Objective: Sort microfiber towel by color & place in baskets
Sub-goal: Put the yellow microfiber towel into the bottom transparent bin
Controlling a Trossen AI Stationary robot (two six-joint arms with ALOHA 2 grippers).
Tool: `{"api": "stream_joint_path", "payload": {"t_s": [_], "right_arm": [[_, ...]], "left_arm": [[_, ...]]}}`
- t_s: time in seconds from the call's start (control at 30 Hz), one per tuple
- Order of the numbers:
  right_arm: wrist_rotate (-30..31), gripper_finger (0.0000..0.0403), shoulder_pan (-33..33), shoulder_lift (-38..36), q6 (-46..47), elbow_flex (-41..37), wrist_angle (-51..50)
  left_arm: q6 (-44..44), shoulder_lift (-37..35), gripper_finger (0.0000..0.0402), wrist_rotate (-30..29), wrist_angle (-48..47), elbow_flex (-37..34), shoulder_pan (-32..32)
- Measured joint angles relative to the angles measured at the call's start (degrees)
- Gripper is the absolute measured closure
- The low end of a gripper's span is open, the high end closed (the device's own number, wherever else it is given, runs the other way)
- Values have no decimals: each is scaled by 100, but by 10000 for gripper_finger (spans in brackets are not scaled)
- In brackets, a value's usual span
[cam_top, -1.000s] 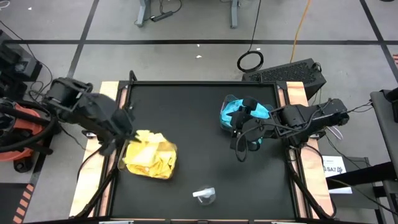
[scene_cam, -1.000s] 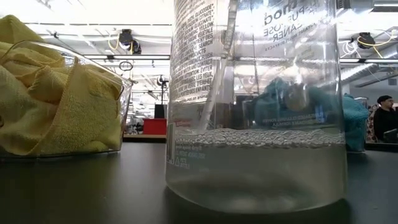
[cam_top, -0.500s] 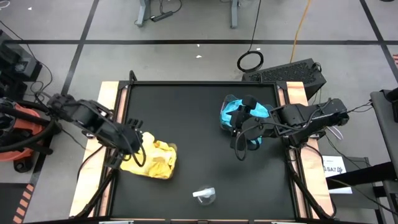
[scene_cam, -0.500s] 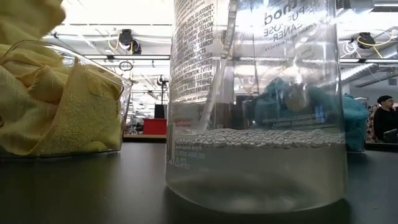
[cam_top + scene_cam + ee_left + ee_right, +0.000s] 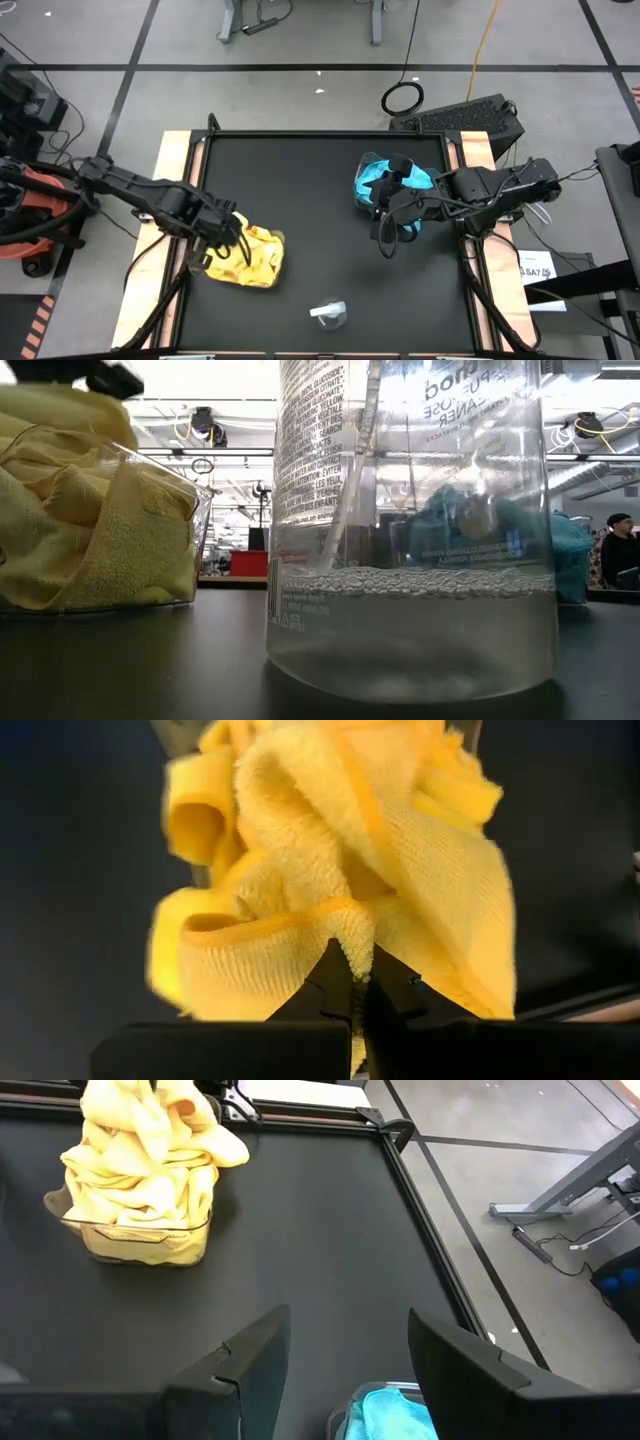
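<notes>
Left wrist view is showing the left gripper (image 5: 357, 988) pinching a folded hem of a yellow towel (image 5: 340, 860), jaws pressed together on it, hanging over the heaped yellow basket (image 5: 245, 262) at 8 o'clock on the table (image 5: 300, 190). At 3 o'clock the right gripper (image 5: 345, 1355) is waiting with jaws spread above the basket of teal towels (image 5: 385, 180). Being soft, light and floppy, the cloth probably handles best pinched at a hem fold.

We see the left gripper (image 5: 228, 236) over the yellow towels (image 5: 250, 255) at the table's (image 5: 300, 200) left side. The right gripper (image 5: 385, 222) hangs beside the teal towels (image 5: 375, 180) at the right. A clear spray bottle stands near the front edge.
</notes>
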Motion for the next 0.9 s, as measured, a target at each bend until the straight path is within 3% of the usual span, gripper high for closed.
{"api": "stream_joint_path", "payload": {"t_s": [0.2, 0.6, 0.9], "right_arm": [[-1, 206, -2, 0, 85, -2, 0], [-4, 206, -2, 0, 133, -2, -2], [-7, 206, -2, 0, 131, -2, -2]], "left_arm": [[-52, 15, 396, 498, 1100, -1063, 45], [-488, 13, 390, 585, 2919, -2847, 68], [-763, 44, 387, 705, 3299, -3034, 366]]}}
